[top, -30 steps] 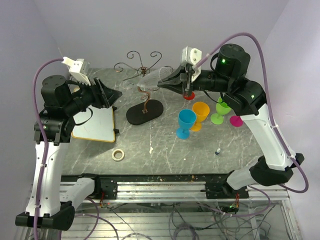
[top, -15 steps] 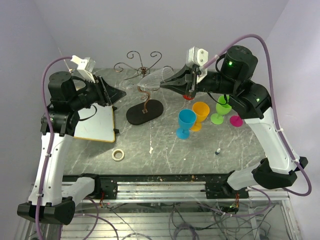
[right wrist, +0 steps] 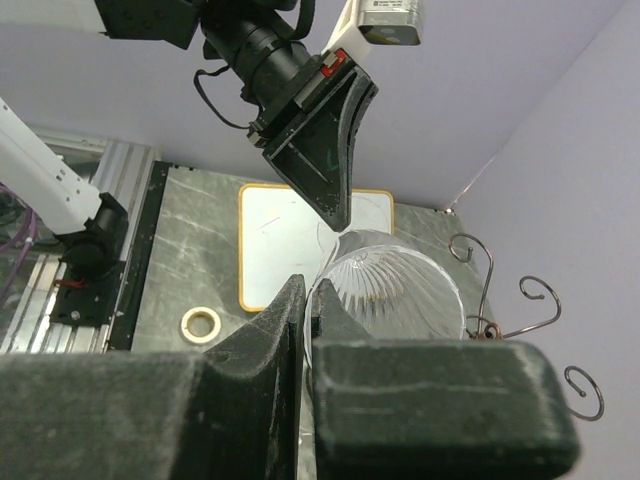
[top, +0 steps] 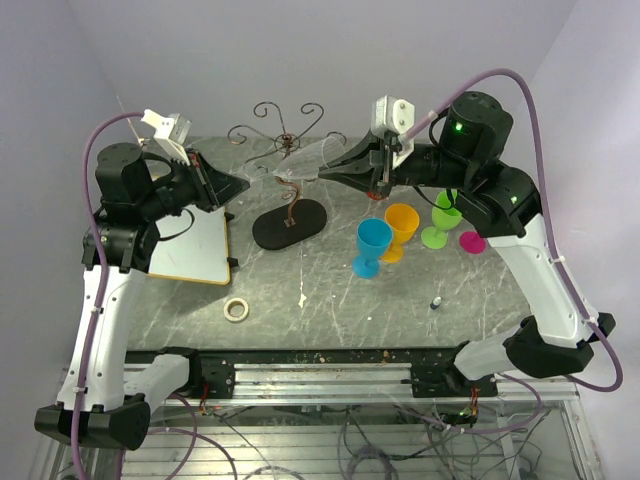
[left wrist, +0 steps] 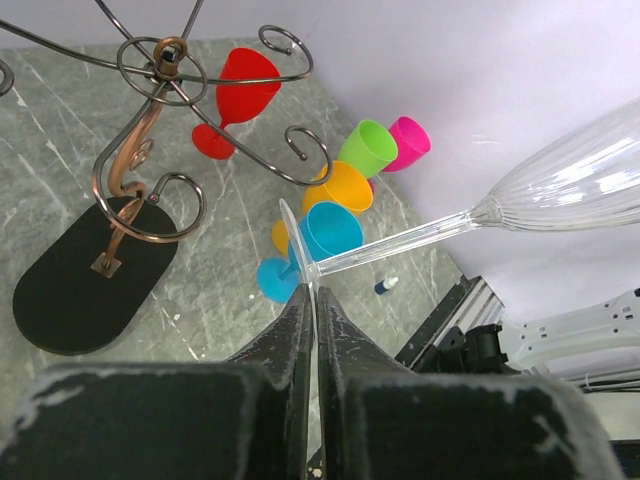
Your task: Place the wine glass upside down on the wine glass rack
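The clear wine glass (top: 315, 158) is held on its side in the air above the wine glass rack (top: 290, 222), at about 12 o'clock of the black base, and is not yet hung. Its foot is pinched by the left gripper (left wrist: 312, 298), and its bowl rim is pinched by the right gripper (right wrist: 308, 295). By the look of it, the glass has yet to be turned bowl-down and slid onto a scroll arm.

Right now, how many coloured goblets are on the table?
5: red goblet nearest the rack; blue, orange, green and magenta clustered farther right. Others may be hidden.
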Motion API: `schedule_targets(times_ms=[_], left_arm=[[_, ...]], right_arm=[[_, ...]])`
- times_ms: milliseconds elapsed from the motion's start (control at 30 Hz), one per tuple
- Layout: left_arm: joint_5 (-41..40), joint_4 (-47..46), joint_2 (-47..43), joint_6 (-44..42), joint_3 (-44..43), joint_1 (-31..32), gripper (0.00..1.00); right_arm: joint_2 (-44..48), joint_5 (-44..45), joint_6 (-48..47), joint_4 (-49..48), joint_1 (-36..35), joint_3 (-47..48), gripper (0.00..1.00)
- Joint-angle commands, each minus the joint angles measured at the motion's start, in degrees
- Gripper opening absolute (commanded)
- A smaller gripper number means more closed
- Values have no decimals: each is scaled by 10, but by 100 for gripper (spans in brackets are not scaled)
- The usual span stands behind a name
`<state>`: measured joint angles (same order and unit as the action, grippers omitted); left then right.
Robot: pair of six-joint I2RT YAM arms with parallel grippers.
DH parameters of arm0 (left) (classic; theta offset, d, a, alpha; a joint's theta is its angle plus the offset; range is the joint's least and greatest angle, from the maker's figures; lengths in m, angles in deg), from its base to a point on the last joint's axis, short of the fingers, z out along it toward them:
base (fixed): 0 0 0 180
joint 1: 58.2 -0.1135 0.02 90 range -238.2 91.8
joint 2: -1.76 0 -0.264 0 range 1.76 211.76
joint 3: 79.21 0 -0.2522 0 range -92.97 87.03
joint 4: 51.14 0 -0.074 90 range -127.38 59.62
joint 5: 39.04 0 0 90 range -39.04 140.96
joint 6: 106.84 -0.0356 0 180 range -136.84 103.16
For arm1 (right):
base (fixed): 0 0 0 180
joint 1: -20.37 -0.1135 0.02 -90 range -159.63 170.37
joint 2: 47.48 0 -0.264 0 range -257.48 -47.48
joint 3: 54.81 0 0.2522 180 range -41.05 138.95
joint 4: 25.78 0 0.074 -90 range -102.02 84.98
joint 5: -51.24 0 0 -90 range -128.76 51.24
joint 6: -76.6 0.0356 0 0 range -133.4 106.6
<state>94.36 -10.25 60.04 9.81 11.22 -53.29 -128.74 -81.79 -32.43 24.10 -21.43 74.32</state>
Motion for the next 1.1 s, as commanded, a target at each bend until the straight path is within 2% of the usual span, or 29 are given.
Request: schedule_targets(times_ms=[0,67,100,233,300,333,600,833,1067], left_arm=[[11,-22,-14,0,7,-5,7],[8,-20,-19,-4,7,-5,7],[6,-20,-23,-8,7,-5,7],[-27,-5,-38,-22,1,-12,7],[-45,14,-43,-30,-8,-19,7],[-49,18,-47,-34,-12,-23,7],[-74,30,-85,-77,-14,-66,7],[-112,55,-100,-101,-32,-99,7],[-269,103,-99,-241,-102,-102,7]], right_arm=[[0,1,2,-19,-1,-11,0],[3,12,-2,-21,-2,-18,0],[4,17,-4,-22,-1,-21,4],[11,33,-12,-20,-1,-32,31],[15,42,-16,-14,1,-34,50],[16,47,-18,-12,2,-34,55],[54,35,-18,-4,53,-44,78],[113,-6,-19,-4,139,-79,81],[175,68,-26,-35,184,-193,81]])
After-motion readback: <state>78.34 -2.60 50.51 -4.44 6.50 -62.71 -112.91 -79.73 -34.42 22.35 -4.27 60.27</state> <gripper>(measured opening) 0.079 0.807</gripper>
